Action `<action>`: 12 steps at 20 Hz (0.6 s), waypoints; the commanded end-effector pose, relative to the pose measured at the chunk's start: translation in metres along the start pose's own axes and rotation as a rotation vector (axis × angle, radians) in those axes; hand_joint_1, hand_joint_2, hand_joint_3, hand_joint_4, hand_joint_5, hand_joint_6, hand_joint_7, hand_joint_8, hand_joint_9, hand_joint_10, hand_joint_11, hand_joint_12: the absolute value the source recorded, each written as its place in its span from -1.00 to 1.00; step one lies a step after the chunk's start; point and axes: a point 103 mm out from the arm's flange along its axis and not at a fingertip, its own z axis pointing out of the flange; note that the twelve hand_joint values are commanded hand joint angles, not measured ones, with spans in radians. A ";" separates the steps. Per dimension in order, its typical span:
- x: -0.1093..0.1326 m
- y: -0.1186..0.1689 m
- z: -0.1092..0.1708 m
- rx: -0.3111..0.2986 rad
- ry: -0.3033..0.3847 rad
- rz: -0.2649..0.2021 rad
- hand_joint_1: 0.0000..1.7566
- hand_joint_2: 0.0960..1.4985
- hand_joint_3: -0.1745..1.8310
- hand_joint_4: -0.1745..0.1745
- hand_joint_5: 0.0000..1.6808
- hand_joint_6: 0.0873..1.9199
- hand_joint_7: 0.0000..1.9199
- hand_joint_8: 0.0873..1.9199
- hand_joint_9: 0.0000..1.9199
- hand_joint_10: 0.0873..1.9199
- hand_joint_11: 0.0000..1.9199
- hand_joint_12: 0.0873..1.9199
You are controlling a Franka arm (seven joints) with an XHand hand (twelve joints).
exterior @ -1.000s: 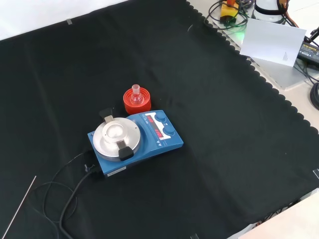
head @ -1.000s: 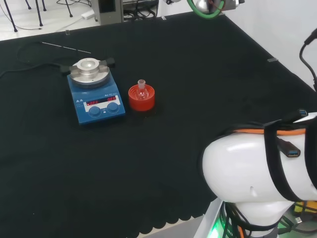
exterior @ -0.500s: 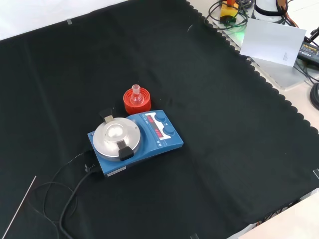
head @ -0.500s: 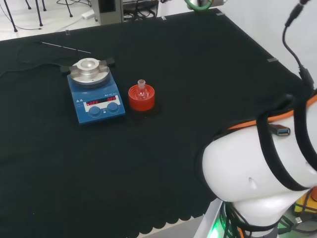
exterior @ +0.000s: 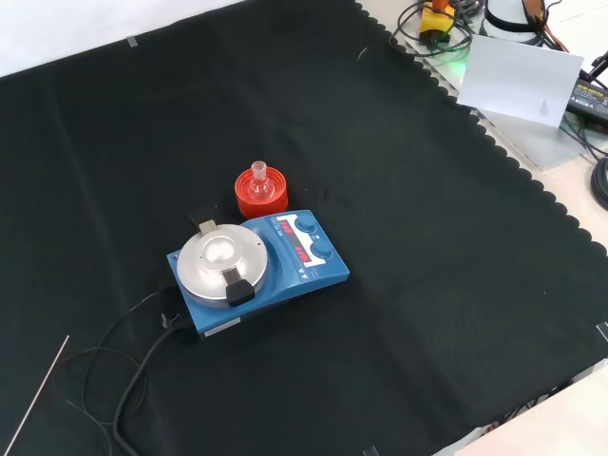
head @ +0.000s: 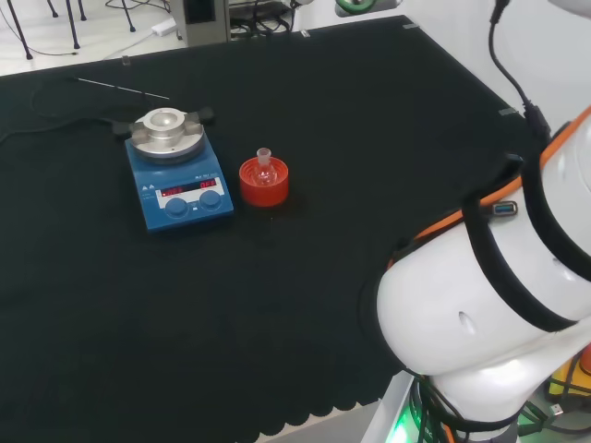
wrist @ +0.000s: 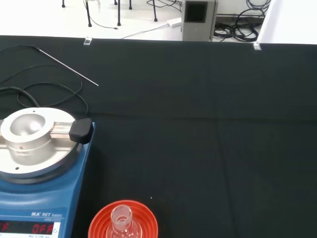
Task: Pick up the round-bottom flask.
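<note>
A small clear glass round-bottom flask (head: 265, 167) sits upright in a red ribbed ring stand (head: 264, 184), beside a blue hotplate stirrer (head: 178, 184). The flask's contents cannot be told; the robot hand is partly open, well above the table.

a small clear glass round-bottom flask (head: 265, 166) sits in a red ribbed ring stand (head: 264, 184); in the front view the flask (exterior: 258, 183) takes on a reddish tint from the stand (exterior: 261, 194). the blue box-shaped stirrer plate (head: 178, 184) carries a silver round metal top (head: 166, 131), black clamps, blue knobs and red lit digits on a white-edged panel. the black cloth (exterior: 437, 247) has a scalloped edge. the arm's big glossy white link (head: 489, 295) wears black straps and an orange cable. a thin grey metal rod (wrist: 67, 67) lies on the cloth.
</note>
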 end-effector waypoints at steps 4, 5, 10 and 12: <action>-0.002 0.047 0.032 -0.016 -0.033 -0.070 -0.14 0.03 -0.28 -0.48 -0.48 -0.23 -0.38 -0.28 -0.28 -0.16 -0.85 0.52; -0.003 0.051 0.036 -0.018 -0.030 -0.077 -0.14 0.03 -0.28 -0.48 -0.48 -0.23 -0.38 -0.28 -0.28 -0.16 -0.85 0.52; -0.011 0.070 0.055 -0.020 -0.028 -0.099 -0.14 0.04 -0.28 -0.48 -0.48 -0.22 -0.37 -0.28 -0.28 -0.16 -0.85 0.52; -0.018 0.077 0.065 -0.016 -0.003 -0.102 -0.13 0.04 -0.28 -0.48 -0.48 -0.22 -0.37 -0.28 -0.28 -0.16 -0.85 0.52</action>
